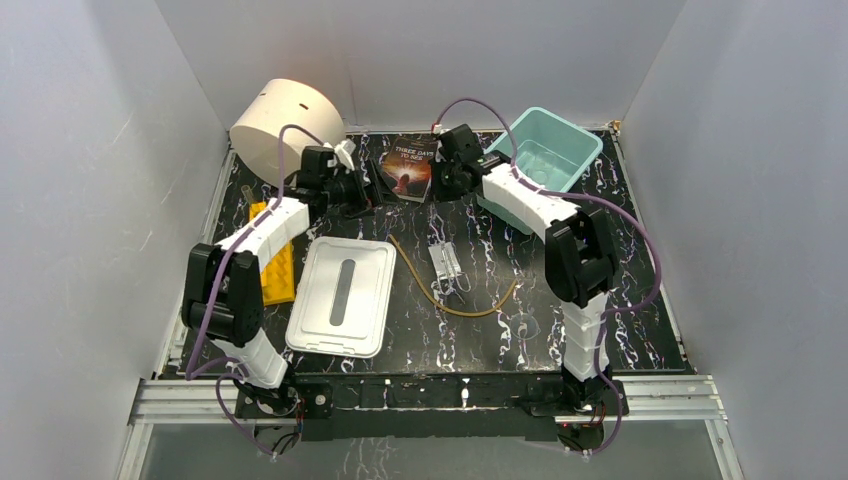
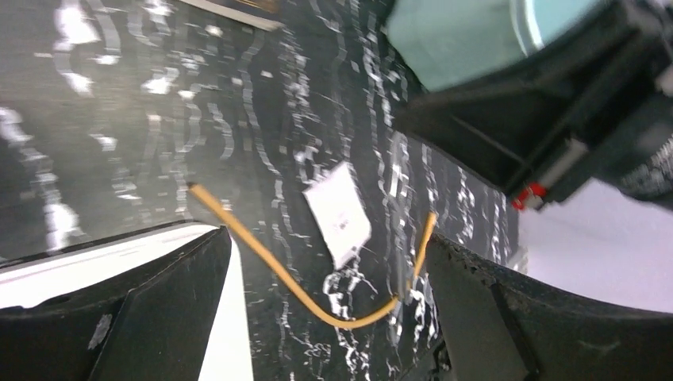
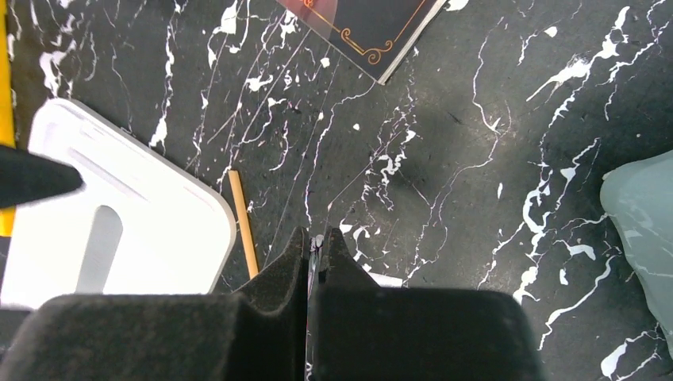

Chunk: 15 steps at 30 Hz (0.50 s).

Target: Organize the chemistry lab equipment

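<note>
The tan rubber tubing [image 1: 455, 300] lies curved on the black marbled table, and it also shows in the left wrist view [image 2: 294, 286]. The white packet [image 1: 446, 262] lies beside the tubing [image 2: 340, 213]. My left gripper [image 1: 362, 190] is open and empty at the back, left of the book; its jaws [image 2: 327, 238] stand wide apart. My right gripper [image 1: 447, 178] is right of the book. Its jaws [image 3: 316, 238] are shut on the metal tongs. What looks like a small clear glass piece [image 1: 526, 324] sits front right. The brush is out of view.
A dark-covered book [image 1: 405, 170] lies at the back between the grippers. A teal bin [image 1: 590, 150] stands back right and a big cream cylinder [image 1: 285, 125] back left. A white lid [image 1: 343, 295] lies front left, beside a yellow object [image 1: 277, 262].
</note>
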Each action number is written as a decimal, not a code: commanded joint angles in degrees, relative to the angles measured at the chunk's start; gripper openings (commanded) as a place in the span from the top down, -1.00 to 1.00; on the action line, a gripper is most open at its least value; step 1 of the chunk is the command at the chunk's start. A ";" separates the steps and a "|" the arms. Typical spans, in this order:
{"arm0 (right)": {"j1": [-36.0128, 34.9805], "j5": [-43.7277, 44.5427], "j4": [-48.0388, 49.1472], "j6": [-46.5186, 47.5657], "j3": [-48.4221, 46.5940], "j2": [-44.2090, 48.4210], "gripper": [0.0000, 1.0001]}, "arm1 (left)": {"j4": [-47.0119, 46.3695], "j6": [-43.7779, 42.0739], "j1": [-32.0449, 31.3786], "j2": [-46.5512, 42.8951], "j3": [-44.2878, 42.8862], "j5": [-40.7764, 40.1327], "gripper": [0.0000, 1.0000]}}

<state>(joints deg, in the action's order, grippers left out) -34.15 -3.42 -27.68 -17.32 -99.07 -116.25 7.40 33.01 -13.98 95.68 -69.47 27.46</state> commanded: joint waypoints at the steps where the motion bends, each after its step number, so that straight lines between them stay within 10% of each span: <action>1: 1.33 -4.57 2.00 -4.66 -0.15 2.33 1.00 | -11.13 2.36 -4.58 -0.48 2.94 7.65 -0.84; 10: 5.34 -10.29 2.23 -14.54 -0.94 1.90 1.00 | -26.98 13.96 -10.18 6.80 5.81 8.76 -0.84; 15: 5.94 -11.16 2.74 -15.99 -1.38 1.93 1.00 | -26.66 15.99 -11.43 11.64 1.90 7.99 -0.43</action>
<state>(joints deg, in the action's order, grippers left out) -28.45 -11.66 -26.98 -30.52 -99.00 -116.09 -16.73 46.87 -24.69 106.54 -63.37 35.03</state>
